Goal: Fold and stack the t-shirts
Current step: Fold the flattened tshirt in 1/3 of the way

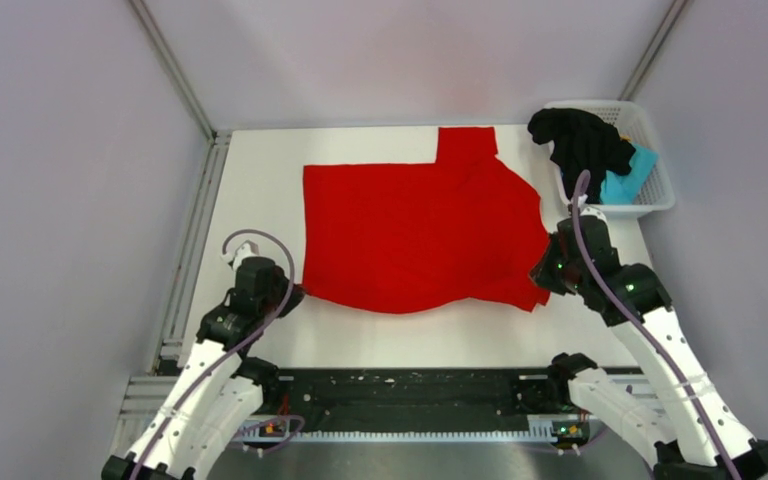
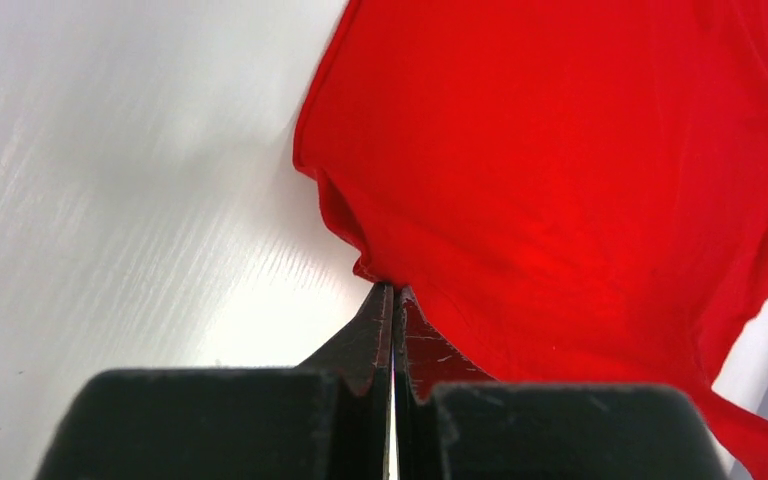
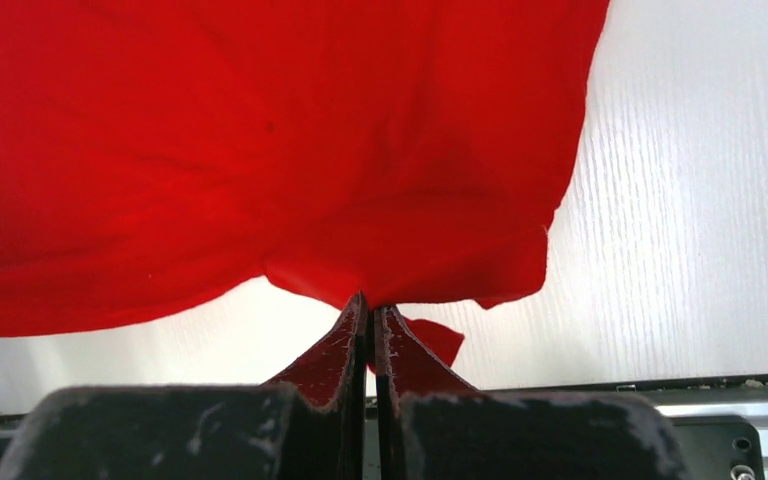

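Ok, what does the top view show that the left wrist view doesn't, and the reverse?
Only the top view: the basket at the far right holding the black shirt and blue shirt, and the right gripper at the near right corner of the red shirt. Only the left wrist: the left gripper, shut, pinching that shirt's hem, seen close. Both: the red shirt spread on the white table.

No writing, label, brand, number or sign is legible anywhere in these views.
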`<control>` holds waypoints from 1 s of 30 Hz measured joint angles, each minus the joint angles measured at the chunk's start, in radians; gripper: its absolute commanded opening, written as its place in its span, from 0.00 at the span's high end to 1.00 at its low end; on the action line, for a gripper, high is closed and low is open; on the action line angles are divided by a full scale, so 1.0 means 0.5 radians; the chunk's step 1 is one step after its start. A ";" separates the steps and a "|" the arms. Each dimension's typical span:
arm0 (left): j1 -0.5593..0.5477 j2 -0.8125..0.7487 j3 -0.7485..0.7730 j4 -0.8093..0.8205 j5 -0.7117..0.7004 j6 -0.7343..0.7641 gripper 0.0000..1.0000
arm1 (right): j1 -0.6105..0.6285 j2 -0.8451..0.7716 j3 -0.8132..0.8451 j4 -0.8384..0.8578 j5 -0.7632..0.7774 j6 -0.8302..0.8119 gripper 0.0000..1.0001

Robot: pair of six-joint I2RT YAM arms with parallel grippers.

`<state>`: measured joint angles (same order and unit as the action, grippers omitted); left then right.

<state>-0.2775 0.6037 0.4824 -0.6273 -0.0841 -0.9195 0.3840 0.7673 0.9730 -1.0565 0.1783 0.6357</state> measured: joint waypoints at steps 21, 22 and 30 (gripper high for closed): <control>0.047 0.870 0.256 0.478 -0.337 -0.094 1.00 | -0.002 0.860 -0.048 0.979 0.208 -0.017 1.00; 0.063 0.930 0.282 0.492 -0.336 -0.094 1.00 | -0.004 0.906 -0.031 1.003 0.220 -0.019 1.00; 0.184 1.366 0.455 0.597 -0.303 -0.085 1.00 | -0.130 1.143 0.063 1.217 0.285 -0.072 1.00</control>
<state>-0.1856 1.2869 0.7101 -0.3290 -0.2356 -0.9623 0.3187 1.3388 1.0046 -0.4480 0.3210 0.5995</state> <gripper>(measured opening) 0.008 0.009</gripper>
